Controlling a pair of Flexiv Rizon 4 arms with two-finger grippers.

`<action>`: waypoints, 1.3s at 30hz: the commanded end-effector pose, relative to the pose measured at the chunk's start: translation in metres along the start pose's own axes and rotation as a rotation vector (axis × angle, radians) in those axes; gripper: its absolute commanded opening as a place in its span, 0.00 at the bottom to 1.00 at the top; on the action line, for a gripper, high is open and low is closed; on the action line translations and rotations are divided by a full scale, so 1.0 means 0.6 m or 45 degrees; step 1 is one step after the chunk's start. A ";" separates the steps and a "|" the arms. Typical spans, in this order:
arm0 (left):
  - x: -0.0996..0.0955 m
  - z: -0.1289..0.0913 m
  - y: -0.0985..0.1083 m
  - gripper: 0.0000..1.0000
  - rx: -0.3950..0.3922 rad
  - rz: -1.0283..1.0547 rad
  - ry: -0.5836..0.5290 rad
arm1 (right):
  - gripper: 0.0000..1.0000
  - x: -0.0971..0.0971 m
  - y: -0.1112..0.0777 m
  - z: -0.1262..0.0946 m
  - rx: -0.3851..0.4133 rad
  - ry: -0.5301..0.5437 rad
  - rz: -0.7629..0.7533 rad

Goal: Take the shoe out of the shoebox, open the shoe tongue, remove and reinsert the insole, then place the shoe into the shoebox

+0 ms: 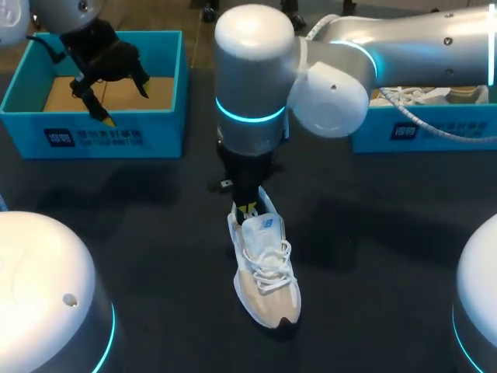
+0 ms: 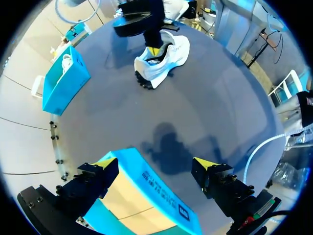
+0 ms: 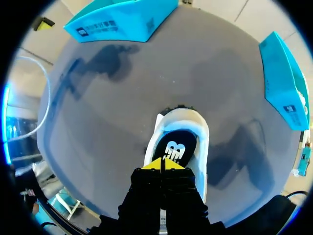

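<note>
A white and beige shoe (image 1: pixel 265 268) lies on the dark table, toe toward the near edge. My right gripper (image 1: pixel 247 208) is shut, its yellow tips together at the shoe's heel opening. In the right wrist view the right gripper (image 3: pixel 162 164) sits just over the black insole (image 3: pixel 174 147) inside the shoe (image 3: pixel 195 129), with nothing visibly pinched. At the far left stands an empty blue shoebox (image 1: pixel 116 132) with my left gripper (image 1: pixel 101 97) open above it. Seen from the left wrist, the left gripper (image 2: pixel 155 164) straddles that shoebox's wall (image 2: pixel 156 196), and the shoe (image 2: pixel 168 58) lies ahead.
A second blue box (image 1: pixel 419 128) at the far right holds another white shoe (image 1: pixel 435 95) and also shows in the left wrist view (image 2: pixel 63 83). Two blue boxes (image 3: pixel 122 19) (image 3: pixel 286 83) lie beyond the shoe in the right wrist view. My right arm (image 1: pixel 256 78) hangs over the table's middle.
</note>
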State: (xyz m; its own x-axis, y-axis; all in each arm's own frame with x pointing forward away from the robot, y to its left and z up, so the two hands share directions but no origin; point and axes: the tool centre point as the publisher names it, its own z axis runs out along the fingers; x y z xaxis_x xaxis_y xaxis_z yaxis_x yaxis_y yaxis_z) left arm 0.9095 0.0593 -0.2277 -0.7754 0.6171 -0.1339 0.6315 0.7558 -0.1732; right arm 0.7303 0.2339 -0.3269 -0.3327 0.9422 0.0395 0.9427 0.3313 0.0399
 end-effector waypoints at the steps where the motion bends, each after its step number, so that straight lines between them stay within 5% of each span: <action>1: -0.023 0.000 0.012 1.00 -0.011 -0.005 0.028 | 0.00 0.015 0.008 0.014 0.002 -0.032 -0.002; 21: -0.030 -0.003 0.019 1.00 -0.035 -0.036 0.032 | 0.00 -0.007 0.021 0.090 0.044 -0.038 0.126; 32: -0.030 -0.003 0.019 1.00 -0.035 -0.036 0.032 | 0.00 -0.012 0.022 0.063 0.100 -0.191 0.161; 39: -0.030 -0.003 0.019 1.00 -0.035 -0.036 0.032 | 0.00 -0.027 0.019 0.087 0.116 -0.215 0.189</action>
State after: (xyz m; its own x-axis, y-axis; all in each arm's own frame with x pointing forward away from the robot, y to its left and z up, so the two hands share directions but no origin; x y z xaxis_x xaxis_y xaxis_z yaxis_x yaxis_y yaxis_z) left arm 0.9301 0.0567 -0.2258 -0.7932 0.5996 -0.1059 0.6089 0.7789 -0.1505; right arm 0.7456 0.2237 -0.3662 -0.1870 0.9731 -0.1347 0.9823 0.1835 -0.0381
